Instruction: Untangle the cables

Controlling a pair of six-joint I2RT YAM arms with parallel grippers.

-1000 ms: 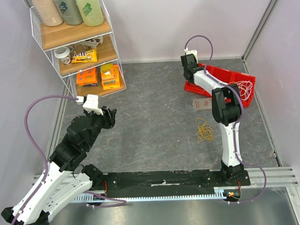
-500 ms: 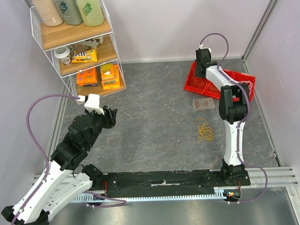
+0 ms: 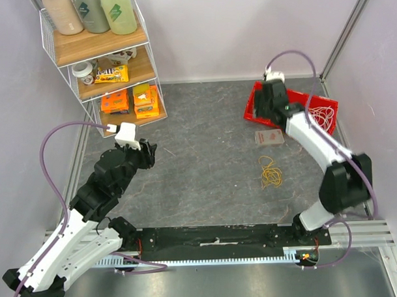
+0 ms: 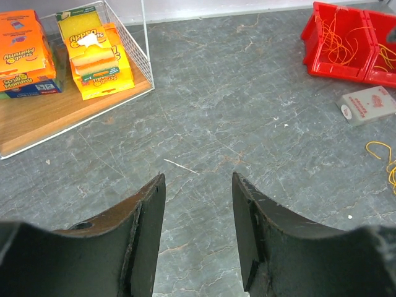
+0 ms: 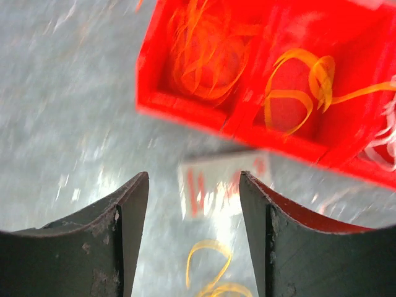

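Comparing against a second earlier, the right arm's elbow [image 3: 346,182] has swung outward while the right claw [image 5: 193,179] hangs over the red bin [image 5: 179,111], jaws apart and empty; cables [image 5: 204,43] lie in the bin, one yellow cable [image 3: 271,172] on the desk [image 3: 206,168]; left claw [image 4: 198,179] apart, holding position.

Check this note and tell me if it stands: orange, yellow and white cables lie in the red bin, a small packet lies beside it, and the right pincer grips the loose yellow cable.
Wrong on the grip. The right pincer stands open and empty in its wrist view; the top view shows the loose yellow cable lying on the table, apart from it. The rest stands.
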